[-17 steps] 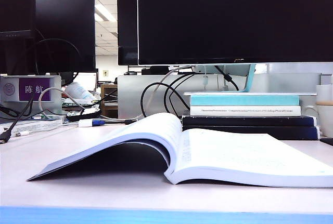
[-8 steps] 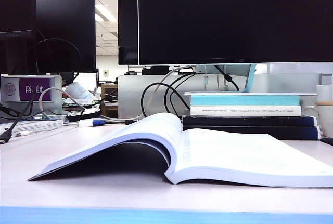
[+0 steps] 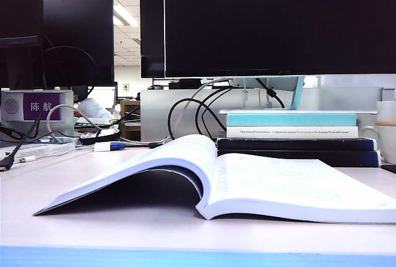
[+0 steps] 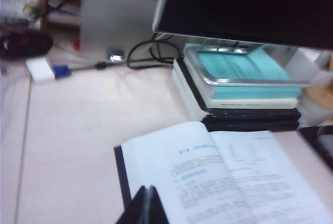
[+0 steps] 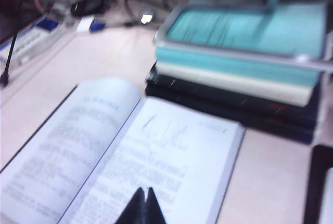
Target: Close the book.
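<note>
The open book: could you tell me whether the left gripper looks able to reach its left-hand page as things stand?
Probably yes. The left gripper, fingers together, hangs above the book near its left-hand page, and nothing lies between them. The stack of books sits behind, clear of the path.

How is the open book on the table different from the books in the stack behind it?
The book lies open, white text pages facing up, its left part arched off the table; the stacked books are closed and flat. The book rests alone on the table, while the stacked books lie on each other under a monitor stand. Both are thick. Each hand, left and right, is above the pages, shut.
</note>
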`<state>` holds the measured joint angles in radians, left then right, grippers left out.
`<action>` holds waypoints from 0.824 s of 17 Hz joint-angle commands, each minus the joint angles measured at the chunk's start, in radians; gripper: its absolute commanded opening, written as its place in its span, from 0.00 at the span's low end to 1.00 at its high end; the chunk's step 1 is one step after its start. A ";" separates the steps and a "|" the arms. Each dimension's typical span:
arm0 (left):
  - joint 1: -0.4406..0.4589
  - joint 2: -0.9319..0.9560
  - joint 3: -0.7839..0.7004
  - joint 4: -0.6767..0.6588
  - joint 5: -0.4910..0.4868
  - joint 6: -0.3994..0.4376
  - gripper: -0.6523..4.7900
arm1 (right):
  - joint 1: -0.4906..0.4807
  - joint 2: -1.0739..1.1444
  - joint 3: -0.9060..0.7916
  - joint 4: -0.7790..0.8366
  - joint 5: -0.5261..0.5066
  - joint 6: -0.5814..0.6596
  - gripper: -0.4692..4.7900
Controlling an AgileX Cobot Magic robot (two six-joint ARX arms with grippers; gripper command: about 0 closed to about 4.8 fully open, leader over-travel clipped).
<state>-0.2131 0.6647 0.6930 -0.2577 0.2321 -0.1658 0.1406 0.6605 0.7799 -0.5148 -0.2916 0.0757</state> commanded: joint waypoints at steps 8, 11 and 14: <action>-0.368 0.138 0.000 -0.081 -0.111 0.104 0.11 | 0.042 0.114 0.011 0.007 -0.294 -0.120 0.09; -0.368 0.191 0.000 -0.105 -0.058 0.055 0.11 | 0.063 0.161 0.010 -0.023 -0.269 -0.164 0.09; -0.371 0.254 0.000 -0.124 -0.014 -0.016 0.11 | 0.069 0.222 0.009 -0.032 -0.241 -0.186 0.09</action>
<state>-0.5812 0.9066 0.6910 -0.3790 0.1963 -0.1390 0.2077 0.8726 0.7845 -0.5529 -0.5343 -0.0971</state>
